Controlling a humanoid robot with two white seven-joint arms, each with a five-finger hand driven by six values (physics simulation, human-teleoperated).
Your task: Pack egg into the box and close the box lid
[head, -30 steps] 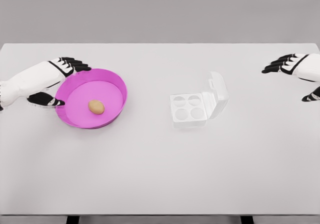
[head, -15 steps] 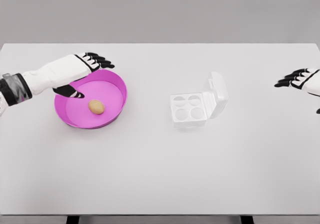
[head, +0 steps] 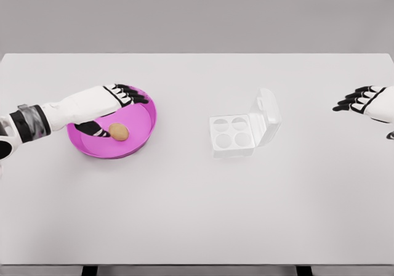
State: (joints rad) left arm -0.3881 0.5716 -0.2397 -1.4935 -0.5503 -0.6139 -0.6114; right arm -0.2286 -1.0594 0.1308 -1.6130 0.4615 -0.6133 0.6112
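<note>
Reaching lower into the shallow round pink bowl, left hand brackets the small brown egg, fingers spread, grasp pending; right hand idles spread at the table's edge

Magenta bowl, tan egg and white box on a pale counter.
The bowl is bright magenta-pink all over; the egg in it is light brown. The box is plain translucent white, the counter plain off-white, the backdrop grey. The left hand and right hand are white with black fingers; the left forearm carries a grey-and-black band.
</note>
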